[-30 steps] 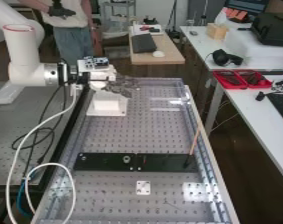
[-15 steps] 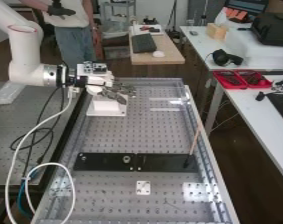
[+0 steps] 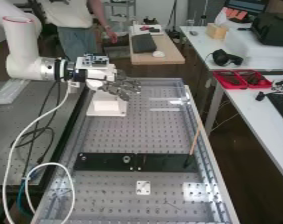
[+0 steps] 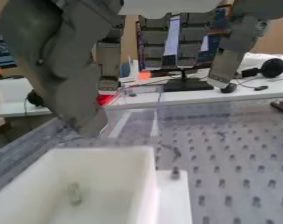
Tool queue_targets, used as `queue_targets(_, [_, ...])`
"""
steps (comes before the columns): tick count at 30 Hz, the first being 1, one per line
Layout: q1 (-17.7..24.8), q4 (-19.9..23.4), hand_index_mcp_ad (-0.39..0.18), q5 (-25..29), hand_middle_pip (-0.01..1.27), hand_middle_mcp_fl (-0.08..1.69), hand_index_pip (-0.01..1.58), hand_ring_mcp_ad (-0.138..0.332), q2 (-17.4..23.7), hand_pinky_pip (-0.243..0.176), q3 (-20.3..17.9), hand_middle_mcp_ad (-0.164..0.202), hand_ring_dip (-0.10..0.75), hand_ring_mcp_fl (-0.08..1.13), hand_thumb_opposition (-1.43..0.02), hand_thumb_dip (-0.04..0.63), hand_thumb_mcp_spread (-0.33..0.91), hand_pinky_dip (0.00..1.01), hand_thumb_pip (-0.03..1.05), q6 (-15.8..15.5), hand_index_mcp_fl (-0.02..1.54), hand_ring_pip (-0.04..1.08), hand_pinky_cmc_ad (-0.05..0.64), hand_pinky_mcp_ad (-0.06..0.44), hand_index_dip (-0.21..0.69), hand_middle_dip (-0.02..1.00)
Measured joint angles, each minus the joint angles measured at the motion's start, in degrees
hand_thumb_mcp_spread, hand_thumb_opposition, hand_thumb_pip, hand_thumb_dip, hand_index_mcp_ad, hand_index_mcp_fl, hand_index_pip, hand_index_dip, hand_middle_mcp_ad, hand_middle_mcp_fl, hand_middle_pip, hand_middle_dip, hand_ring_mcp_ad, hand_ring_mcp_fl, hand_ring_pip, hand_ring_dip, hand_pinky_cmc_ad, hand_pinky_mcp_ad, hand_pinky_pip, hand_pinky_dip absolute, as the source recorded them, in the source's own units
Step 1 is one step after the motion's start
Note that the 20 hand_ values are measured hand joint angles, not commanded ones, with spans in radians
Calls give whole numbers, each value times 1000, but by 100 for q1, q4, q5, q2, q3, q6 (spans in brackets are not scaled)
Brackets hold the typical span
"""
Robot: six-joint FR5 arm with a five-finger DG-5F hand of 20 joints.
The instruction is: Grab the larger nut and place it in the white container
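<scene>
a wooden-topped table (image 3: 166,59) stands near metal shelving (image 3: 118,6).

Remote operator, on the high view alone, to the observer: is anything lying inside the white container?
Observer: Yes. In the wrist view a small greyish thing lies on the floor of the white container; I can't tell whether it is a nut.
Operator: Anything next to the container's wall?
Observer: A short dark peg stands on the white base, just outside the wall.
Operator: And is the robot hand gripping something?
Observer: No, the wrist view shows background through the gap between the thumb and fingers of the robot hand, with nothing held there.
</scene>
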Motion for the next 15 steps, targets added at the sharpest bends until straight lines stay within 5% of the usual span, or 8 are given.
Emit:
queue_targets(9, [-876, -469, -154, -66, 133, 3, 709, 141, 354, -105, 733, 66, 110, -3, -881, 237, 178, 745, 768, 26, 19, 171, 340, 290, -195, 218])
queue_targets(15, [-1551, -1103, -120, -669, 133, 7, 325, 164, 230, -122, 1510, 73, 110, 0, -815, 164, 84, 724, 639, 65, 21, 124, 344, 309, -133, 222])
